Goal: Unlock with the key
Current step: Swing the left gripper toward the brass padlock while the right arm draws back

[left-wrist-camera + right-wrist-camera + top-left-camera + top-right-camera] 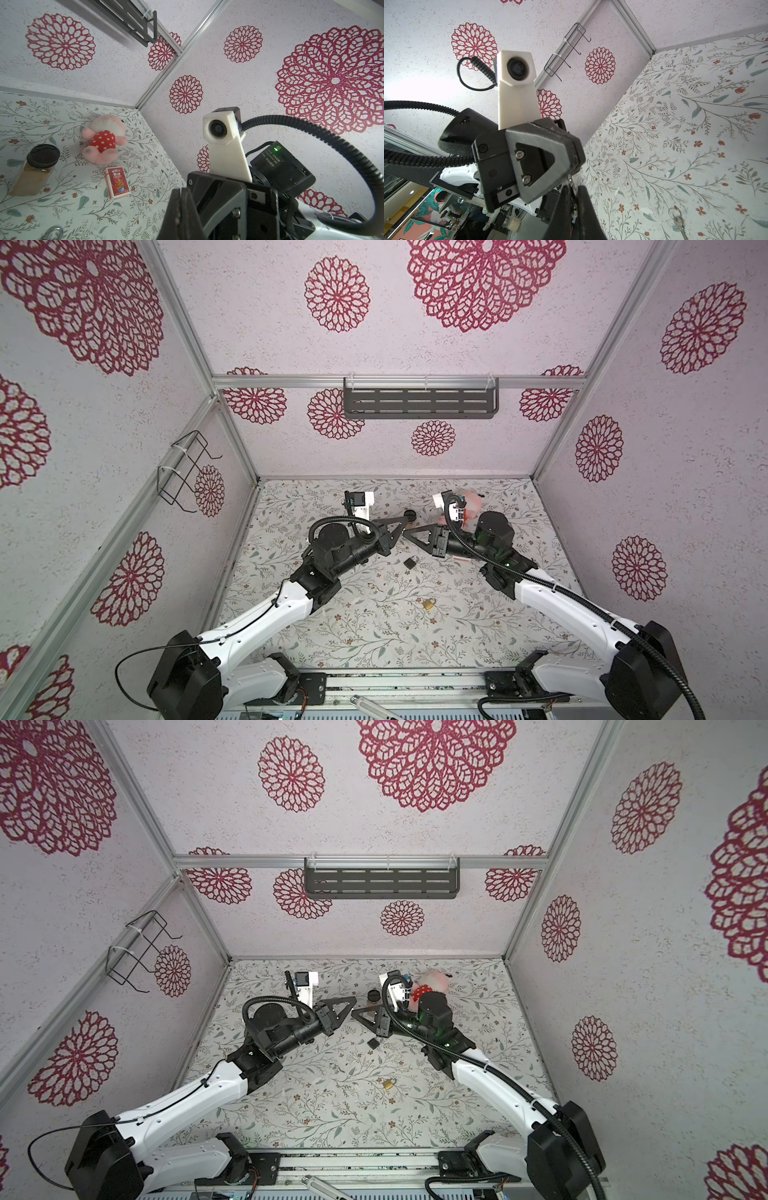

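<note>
right wrist view: key held between two pincers

**item.** small metal piece (569, 180), bright and thin, taken here for the key. it hangs in the air over the middle of the bench (695, 145), pinched at the tips of the left pincer (576, 168). the right pincer (573, 195) is pressed together from below, apparently on the same piece.

**locks.** the dark padlock (410, 562) lies on the bench just near of the pincers. the brass padlock (429, 604) lies nearer again.

**handling note.** this looks like a regrip.
- the right pincer should hold the key's head squarely, with the blade free and pointing outward.
- the left should let go only once that hold is firm, because so thin a piece may pivot.
- the left is then free to steady a padlock.

**views compared.**
- right wrist view: the only one to show the metal piece. it also shows a key ring (677, 218) lying flat on the bench.
- both top views: the pincers meet tip to tip and hide what is between them, but only here can the two padlocks be placed against the arms.
- left wrist view: its own fingers (176, 209) are closed flat together. toward the far side of the bench it shows the spice jar (35, 170), plush toy (101, 141) and red card box (117, 182).
</note>
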`<state>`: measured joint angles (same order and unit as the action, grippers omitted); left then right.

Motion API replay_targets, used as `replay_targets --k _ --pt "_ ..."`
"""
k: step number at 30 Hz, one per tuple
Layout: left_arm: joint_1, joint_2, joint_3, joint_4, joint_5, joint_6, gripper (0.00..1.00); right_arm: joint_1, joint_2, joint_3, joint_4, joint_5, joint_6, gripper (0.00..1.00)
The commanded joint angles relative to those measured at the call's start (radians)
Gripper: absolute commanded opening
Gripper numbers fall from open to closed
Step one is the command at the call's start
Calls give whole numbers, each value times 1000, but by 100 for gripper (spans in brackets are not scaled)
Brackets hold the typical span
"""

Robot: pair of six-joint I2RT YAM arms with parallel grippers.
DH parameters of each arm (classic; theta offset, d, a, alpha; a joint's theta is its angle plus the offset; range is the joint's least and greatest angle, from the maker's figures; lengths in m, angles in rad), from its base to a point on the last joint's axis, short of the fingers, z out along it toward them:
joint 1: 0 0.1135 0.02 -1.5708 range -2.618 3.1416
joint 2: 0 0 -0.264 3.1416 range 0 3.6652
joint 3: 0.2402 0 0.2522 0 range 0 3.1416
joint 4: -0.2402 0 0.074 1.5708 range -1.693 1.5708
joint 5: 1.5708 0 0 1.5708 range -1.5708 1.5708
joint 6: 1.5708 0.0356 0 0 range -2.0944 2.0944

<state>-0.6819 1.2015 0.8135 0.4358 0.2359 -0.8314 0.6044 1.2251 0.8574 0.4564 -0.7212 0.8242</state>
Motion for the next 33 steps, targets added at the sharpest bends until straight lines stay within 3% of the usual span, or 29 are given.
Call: replay_targets --k 1,10,17,21,27,33 --pt "4 -17 13 17 -7 12 0 -5 4 12 70 -25 12 6" --pt "3 -15 9 19 1 12 0 -14 -7 27 9 -6 -19 0" --pt "5 -18 19 4 12 11 47 -58 -48 28 -116 8 -79 0" --pt "4 -26 26 -43 -10 10 57 -94 -73 32 -224 10 -137 0" --pt "-9 -16 69 -296 -78 -5 64 -162 -118 13 -427 28 -232 0" --pt "-83 29 93 -488 -174 -14 68 -238 -168 -60 -628 68 -301 0"
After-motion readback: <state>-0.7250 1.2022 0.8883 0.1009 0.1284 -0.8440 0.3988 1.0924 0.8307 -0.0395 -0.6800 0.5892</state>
